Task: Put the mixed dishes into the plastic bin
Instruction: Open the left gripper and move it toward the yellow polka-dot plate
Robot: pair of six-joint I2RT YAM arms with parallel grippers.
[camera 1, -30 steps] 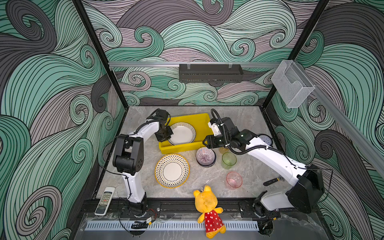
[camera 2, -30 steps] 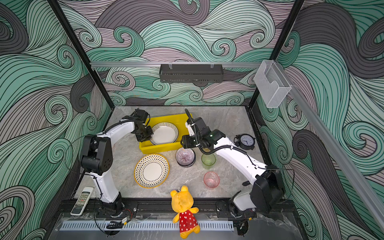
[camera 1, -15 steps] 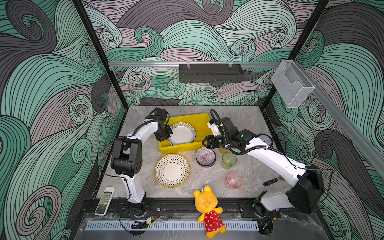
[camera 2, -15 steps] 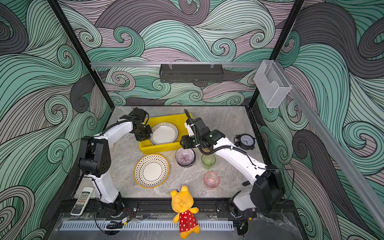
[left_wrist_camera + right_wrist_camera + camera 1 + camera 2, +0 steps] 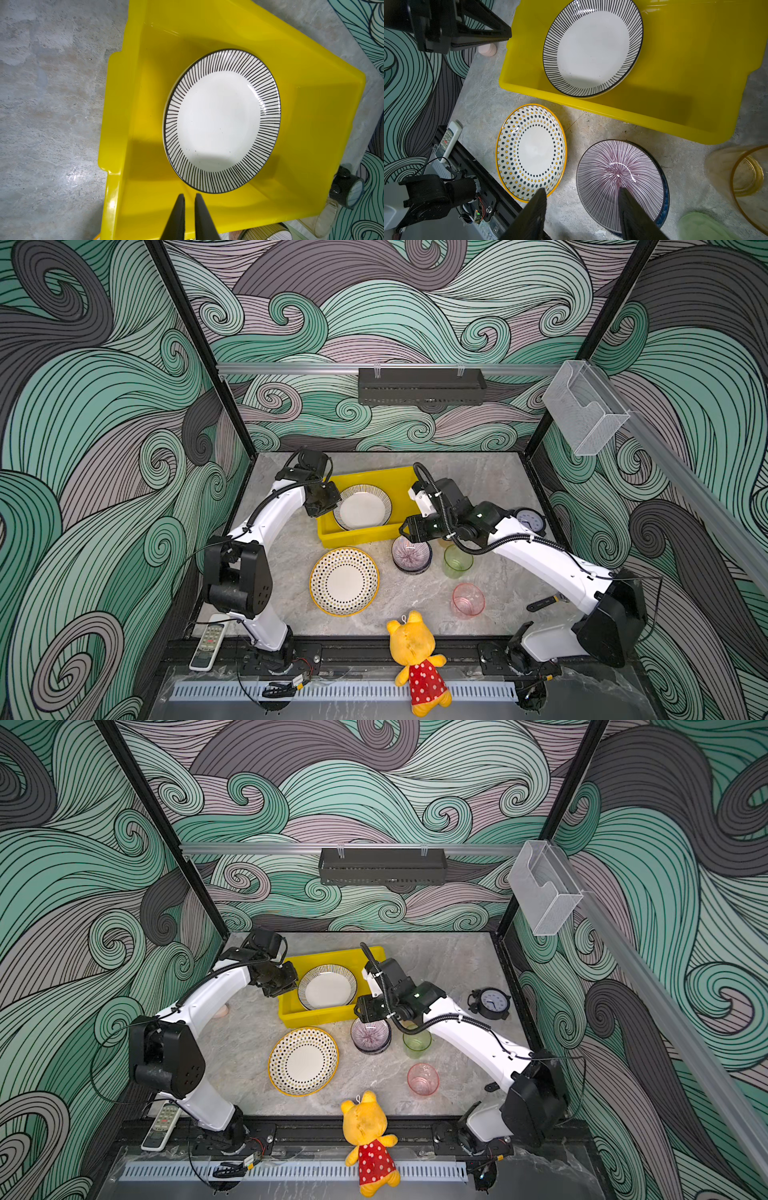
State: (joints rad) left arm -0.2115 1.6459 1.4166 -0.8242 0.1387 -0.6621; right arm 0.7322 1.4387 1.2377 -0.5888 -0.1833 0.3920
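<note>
The plastic bin [image 5: 361, 537] [image 5: 316, 1016] [image 5: 116, 116] [image 5: 612, 115] is bright yellow and holds a striped-rim plate [image 5: 362, 507] [image 5: 222, 120] [image 5: 592, 45]. My left gripper [image 5: 329, 507] [image 5: 189, 196] hangs over the bin's left end, shut and empty, just short of that plate. On the table in front lie a dotted-rim plate [image 5: 344, 581] [image 5: 531, 153], a purple-striped bowl [image 5: 409, 556] [image 5: 618, 178] nested in a blue-rimmed one, a green cup [image 5: 458, 562], a pink cup [image 5: 468, 600] and an amber cup [image 5: 747, 178]. My right gripper [image 5: 405, 531] [image 5: 583, 192] stands open above the purple bowl's far rim.
A yellow plush bear [image 5: 415, 659] lies at the front edge and a remote [image 5: 209, 641] at the front left. A small clock [image 5: 528, 521] stands right of my right arm. A black rack [image 5: 422, 386] and a clear box [image 5: 584, 406] hang on the walls.
The left arm's elbow has swung down and to the left while its gripper stays at the bin's left end. The right gripper has shifted slightly left and toward the front; the dishes have not visibly moved.
</note>
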